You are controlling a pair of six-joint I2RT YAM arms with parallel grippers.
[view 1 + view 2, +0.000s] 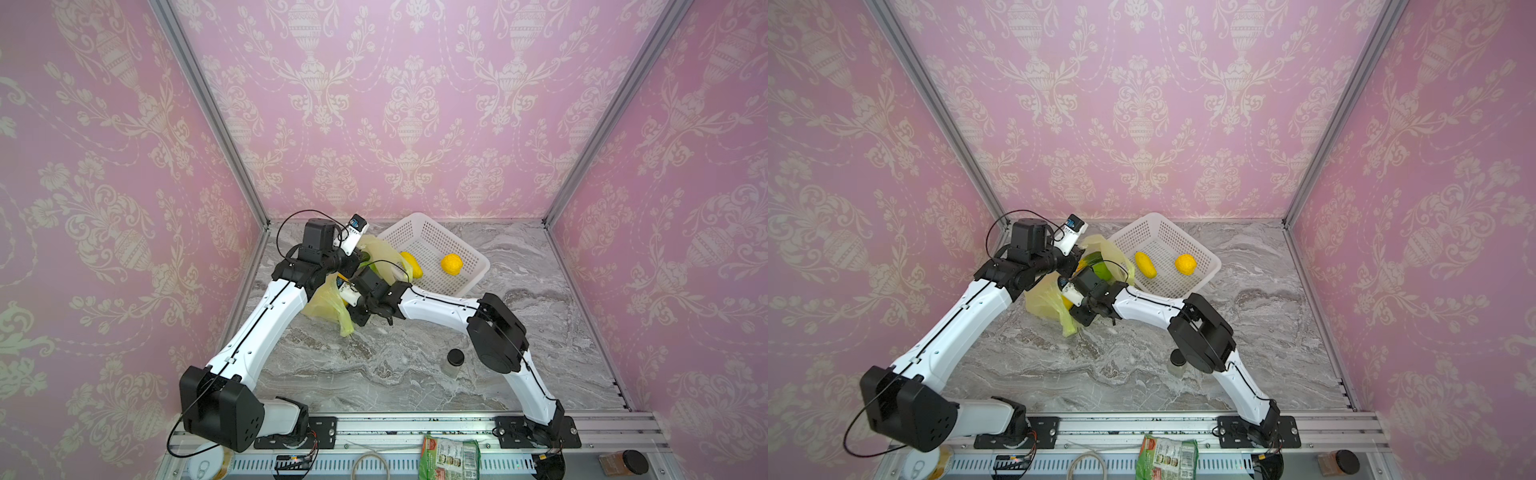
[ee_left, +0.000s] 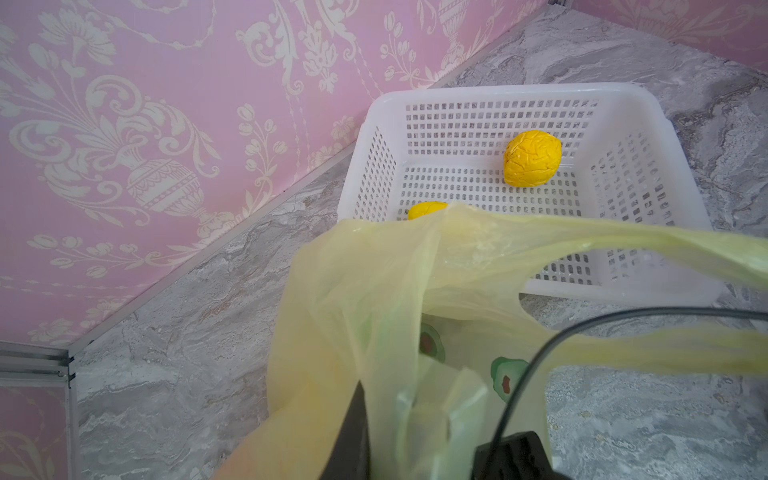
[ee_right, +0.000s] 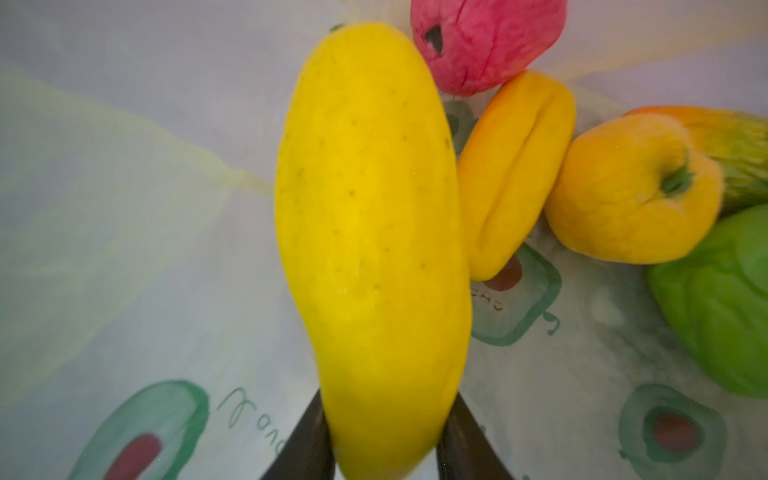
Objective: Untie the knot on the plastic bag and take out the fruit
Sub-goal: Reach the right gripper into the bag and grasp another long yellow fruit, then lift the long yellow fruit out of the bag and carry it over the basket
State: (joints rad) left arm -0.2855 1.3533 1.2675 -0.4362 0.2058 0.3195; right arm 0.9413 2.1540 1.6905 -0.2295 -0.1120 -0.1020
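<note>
Two hands work on one bag. At left, the left hand is pinched tight on the rim film of the plastic bag, holding its mouth up above the marble surface. No knot shows, and the handle strips trail loose. Should that thin film slip or tear, the mouth would likely collapse onto the right hand, which is inside the bag with its fingers closed against both flanks of a long yellow fruit. The grip sits near one end, so the smooth fruit could pivot or squirt free on lifting, or drag the film and the neighbouring pink fruit and green fruit. At right, the white perforated basket holds a second long yellow piece and a bumpy yellow ball. A wide swing of the right elbow might topple the nearby black-lidded jar.
</note>
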